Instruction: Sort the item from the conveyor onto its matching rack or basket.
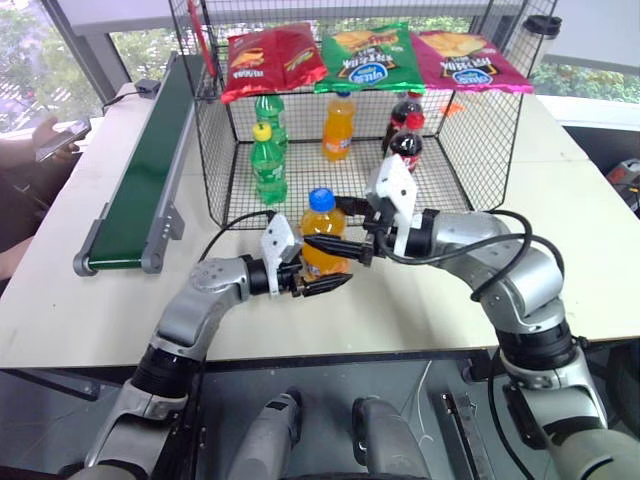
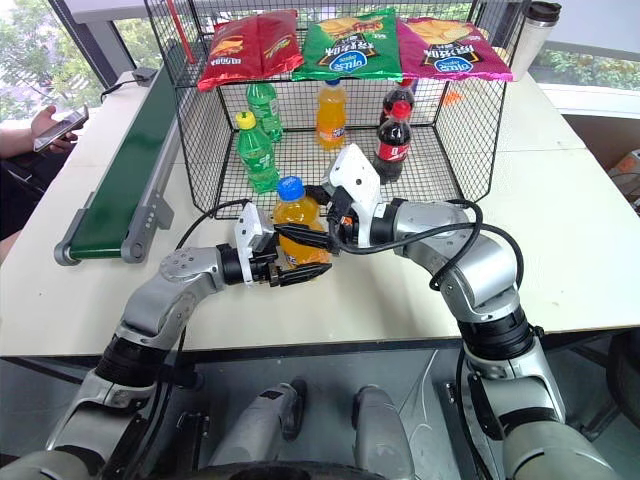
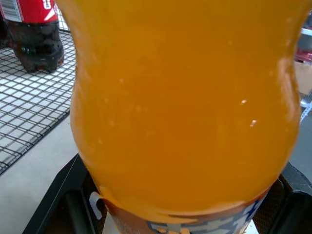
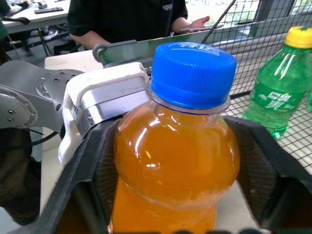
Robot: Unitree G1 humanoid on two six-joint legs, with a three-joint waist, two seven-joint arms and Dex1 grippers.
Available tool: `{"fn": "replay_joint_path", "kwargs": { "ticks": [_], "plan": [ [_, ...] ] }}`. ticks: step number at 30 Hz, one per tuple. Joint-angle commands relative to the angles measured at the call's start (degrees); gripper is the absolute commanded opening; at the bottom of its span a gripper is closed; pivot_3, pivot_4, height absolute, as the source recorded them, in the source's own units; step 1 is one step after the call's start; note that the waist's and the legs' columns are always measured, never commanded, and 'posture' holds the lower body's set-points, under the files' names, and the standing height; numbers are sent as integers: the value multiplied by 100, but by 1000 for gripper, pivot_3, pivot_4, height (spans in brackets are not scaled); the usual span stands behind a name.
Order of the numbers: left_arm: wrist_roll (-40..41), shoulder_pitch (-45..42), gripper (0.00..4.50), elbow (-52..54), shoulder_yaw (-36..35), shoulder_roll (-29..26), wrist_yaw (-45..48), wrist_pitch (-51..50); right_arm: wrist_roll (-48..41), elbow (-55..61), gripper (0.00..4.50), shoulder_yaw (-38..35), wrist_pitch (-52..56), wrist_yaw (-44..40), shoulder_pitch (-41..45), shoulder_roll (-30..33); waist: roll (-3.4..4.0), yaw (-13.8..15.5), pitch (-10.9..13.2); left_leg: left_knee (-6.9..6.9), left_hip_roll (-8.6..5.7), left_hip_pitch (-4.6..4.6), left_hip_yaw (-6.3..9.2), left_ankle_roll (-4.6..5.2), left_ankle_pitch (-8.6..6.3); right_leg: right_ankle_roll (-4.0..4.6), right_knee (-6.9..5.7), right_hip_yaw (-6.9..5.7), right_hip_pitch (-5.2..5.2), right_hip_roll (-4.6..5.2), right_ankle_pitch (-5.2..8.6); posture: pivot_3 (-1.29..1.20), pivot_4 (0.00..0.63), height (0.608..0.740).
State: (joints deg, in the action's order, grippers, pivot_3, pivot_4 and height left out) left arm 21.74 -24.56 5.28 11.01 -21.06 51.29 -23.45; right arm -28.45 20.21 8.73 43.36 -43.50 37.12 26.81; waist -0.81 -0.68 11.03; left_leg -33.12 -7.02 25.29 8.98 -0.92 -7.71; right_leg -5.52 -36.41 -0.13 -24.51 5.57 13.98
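Note:
The item, an orange soda bottle (image 1: 322,228) with a blue cap (image 4: 192,73), stands upright just above the white table, in front of the black wire cage (image 1: 470,150). My left gripper (image 1: 325,275) is shut on its lower body from the left. From the right, my right gripper (image 1: 325,241) is closing on its upper body below the cap; its black fingers (image 4: 92,161) flank the bottle. The dark green conveyor (image 1: 140,180) runs along the table's left side with nothing on it.
Inside the cage stand green soda bottles (image 1: 268,165), an orange bottle (image 1: 338,127) and dark cola bottles (image 1: 406,140). Chip bags (image 1: 370,55) lie on its top. A person with a phone (image 1: 55,140) sits at the far left. A tumbler (image 1: 540,35) stands behind the cage.

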Motion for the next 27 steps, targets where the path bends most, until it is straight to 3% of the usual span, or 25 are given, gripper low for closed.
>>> {"fn": "replay_joint_path", "kwargs": {
  "ticks": [1,6,9,10,21,27],
  "plan": [
    [126,-256,3008,179,-160,98,-82,-16,-13,135,2625,-59,-48,38,73,-7,0,0,0,0,0,0,0,0,0,0,0,0,0,0,0,0,150,739],
    [92,-292,3008,154,-214,123,-157,-31,-1,147,2625,-58,-25,62,70,7,0,0,0,-1,0,0,0,0,0,-1,0,0,0,-1,-1,0,150,739],
    [176,-329,4436,120,-242,113,-80,-100,-4,166,2625,-60,-17,63,59,22,0,0,0,-1,0,0,0,0,0,-2,-1,0,0,-1,-2,0,150,739],
    [204,-329,4500,130,-237,91,-32,-147,-9,171,2625,-60,-11,64,58,27,0,0,0,-2,0,0,1,0,1,-1,-1,0,0,-1,-3,0,150,739],
    [159,-90,4500,349,-372,-334,-140,-315,81,137,2625,-76,-52,187,72,14,0,-13,0,-4,0,-1,-1,0,1,-5,-2,1,1,-2,-6,0,150,739],
    [359,451,4500,779,-1029,-888,-364,-601,485,-329,2625,-151,-294,641,272,-176,1,-19,0,-2,2,-2,0,0,1,-2,-3,2,-2,-3,-6,0,150,739]
  ]
}}
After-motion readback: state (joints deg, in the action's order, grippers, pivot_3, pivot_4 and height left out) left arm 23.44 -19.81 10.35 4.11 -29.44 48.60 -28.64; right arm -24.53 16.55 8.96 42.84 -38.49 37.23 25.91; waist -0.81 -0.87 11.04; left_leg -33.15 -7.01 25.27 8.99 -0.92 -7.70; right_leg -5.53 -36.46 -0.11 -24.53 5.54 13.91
